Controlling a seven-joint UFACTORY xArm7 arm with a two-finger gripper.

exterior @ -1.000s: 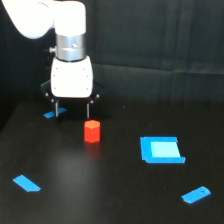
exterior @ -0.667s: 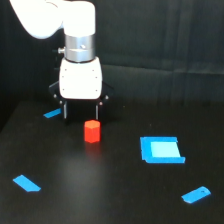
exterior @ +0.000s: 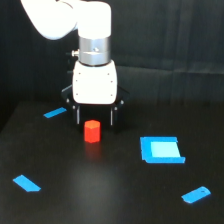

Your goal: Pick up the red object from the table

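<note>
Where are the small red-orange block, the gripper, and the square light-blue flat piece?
small red-orange block (exterior: 92, 131), exterior view, centre of its front face
gripper (exterior: 94, 117), exterior view, midway between its fingertips
square light-blue flat piece (exterior: 161, 149), exterior view, middle of its top surface

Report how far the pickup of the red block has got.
Done: the gripper is lined up over the red block, its open fingers standing either side of and just behind the block's top. In hand: positioning for the grasp. Left: closing on the block and lifting it, since it sits on the black table, ungripped.
</note>
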